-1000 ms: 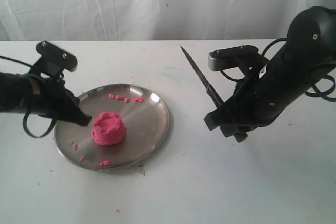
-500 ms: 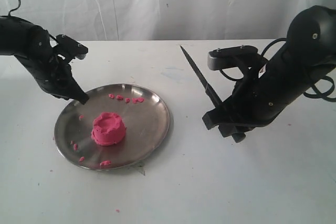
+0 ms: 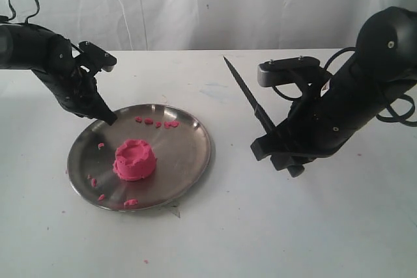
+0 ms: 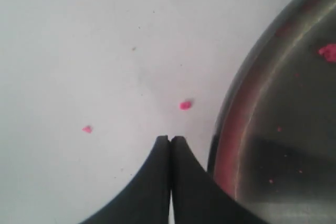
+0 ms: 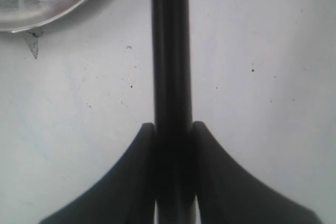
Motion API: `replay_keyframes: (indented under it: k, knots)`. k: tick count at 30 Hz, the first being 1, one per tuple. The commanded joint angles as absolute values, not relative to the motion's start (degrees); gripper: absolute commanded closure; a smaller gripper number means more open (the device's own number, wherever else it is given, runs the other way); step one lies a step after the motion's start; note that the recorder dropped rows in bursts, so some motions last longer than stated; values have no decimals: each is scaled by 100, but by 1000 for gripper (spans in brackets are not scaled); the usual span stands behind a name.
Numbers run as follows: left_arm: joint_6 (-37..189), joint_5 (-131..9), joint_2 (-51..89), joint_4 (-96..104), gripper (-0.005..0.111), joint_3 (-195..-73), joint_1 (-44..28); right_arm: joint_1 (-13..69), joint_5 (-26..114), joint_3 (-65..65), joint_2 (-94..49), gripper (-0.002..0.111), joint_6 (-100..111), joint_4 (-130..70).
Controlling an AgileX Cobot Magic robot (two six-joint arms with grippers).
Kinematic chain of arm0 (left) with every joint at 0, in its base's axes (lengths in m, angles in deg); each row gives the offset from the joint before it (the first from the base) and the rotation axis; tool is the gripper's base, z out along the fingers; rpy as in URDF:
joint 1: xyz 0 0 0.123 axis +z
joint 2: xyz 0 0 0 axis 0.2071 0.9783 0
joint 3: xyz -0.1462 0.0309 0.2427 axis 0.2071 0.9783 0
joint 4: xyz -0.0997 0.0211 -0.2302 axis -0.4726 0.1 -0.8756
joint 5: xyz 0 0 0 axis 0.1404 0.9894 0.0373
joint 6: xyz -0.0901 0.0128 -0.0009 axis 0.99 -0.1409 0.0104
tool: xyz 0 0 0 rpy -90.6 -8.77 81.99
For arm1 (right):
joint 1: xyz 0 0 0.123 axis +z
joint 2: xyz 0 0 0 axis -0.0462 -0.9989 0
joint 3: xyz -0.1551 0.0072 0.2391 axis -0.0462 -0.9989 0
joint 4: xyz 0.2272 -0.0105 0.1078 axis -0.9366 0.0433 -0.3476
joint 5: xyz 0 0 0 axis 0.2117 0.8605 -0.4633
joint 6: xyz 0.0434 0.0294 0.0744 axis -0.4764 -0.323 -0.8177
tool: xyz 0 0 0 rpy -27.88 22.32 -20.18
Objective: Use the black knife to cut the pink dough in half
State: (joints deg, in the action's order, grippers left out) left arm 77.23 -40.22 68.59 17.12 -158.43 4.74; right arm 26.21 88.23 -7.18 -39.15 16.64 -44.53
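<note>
Our left arm [image 3: 45, 56] no longer sits beside the pink dough [image 3: 135, 159], as it did a second ago. It now hangs over the far-left rim of the steel plate [image 3: 192, 154], while the right arm [image 3: 352, 89] keeps its place. The left jaws are pressed together with nothing between them. Their tips look to be just outside the plate's rim, though we cannot tell whether they touch it. The dough is one round mound with a dented top, left of the plate's middle. Small pink crumbs [image 3: 156, 122] lie along the plate's far side and near its left edge, and a few lie on the bench [image 3: 260, 226] just beyond the rim. The right jaws clamp the black knife [image 3: 247, 94] well to the right of the plate. Its blade slants up and away, with the point above the bench.
</note>
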Motion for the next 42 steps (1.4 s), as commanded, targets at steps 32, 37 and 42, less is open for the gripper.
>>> replay_keyframes:
  k: [32, 37, 42]
  knots:
    - [7139, -2889, 5679, 715, 107, -15860, 53, 2733, 9552, -634, -3825, 108, 3455, -4507]
    - [5506, -1868, 4876, -1865, 107, -15238, 43, 3424, 9261, -806, -3837, 108, 3877, -4485]
    - [4320, -2085, 4350, -3131, 107, -14114, 43, 3620, 9094, -778, -4258, 108, 3816, -4435]
